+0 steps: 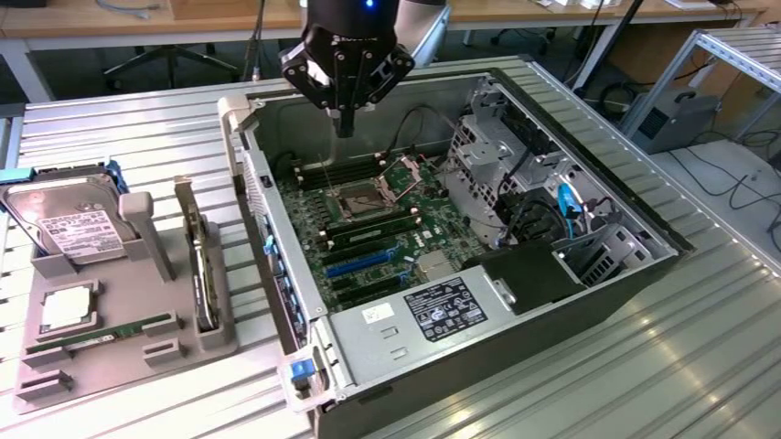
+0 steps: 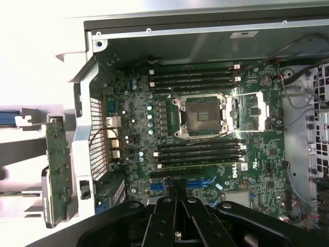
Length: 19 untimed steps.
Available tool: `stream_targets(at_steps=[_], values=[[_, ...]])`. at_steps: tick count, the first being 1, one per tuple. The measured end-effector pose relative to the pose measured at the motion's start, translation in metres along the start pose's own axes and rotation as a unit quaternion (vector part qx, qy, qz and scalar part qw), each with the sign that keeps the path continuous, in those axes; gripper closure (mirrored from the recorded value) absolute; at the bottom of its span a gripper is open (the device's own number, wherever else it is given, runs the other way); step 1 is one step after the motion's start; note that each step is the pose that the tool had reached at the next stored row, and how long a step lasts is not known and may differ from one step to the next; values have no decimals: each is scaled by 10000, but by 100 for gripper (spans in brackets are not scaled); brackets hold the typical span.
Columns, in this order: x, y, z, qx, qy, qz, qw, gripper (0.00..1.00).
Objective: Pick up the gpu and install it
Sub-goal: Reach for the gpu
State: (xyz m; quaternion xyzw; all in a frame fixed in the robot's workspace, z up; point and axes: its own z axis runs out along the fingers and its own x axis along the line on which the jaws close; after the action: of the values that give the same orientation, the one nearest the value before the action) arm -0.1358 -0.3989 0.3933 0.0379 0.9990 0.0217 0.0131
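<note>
The gpu (image 1: 203, 274) stands on edge in a slot of the grey holder (image 1: 110, 361), at the exterior view's left, beside the open computer case (image 1: 537, 329). In the wrist view the gpu (image 2: 57, 170) is a green card just outside the case wall. My gripper (image 1: 346, 126) hangs above the far end of the case, over the motherboard (image 1: 366, 229), well apart from the gpu. Its black fingers (image 2: 169, 203) are shut together with nothing between them. Below them lie the black memory slots (image 2: 200, 182).
The holder also carries a silver hard drive (image 1: 68, 224), a square processor (image 1: 68, 311) and a slim RAM stick (image 1: 104, 331). Inside the case are an open processor socket (image 2: 203, 116), memory slots, a drive cage (image 1: 507, 160) and loose cables (image 1: 568, 210). All rests on a slatted metal table (image 1: 683, 366).
</note>
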Motion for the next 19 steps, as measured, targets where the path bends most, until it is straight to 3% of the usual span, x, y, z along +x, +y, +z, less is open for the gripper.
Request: stream_targets(at_steps=[19], values=[[44,-3,-1,0,0,0,10000,89]])
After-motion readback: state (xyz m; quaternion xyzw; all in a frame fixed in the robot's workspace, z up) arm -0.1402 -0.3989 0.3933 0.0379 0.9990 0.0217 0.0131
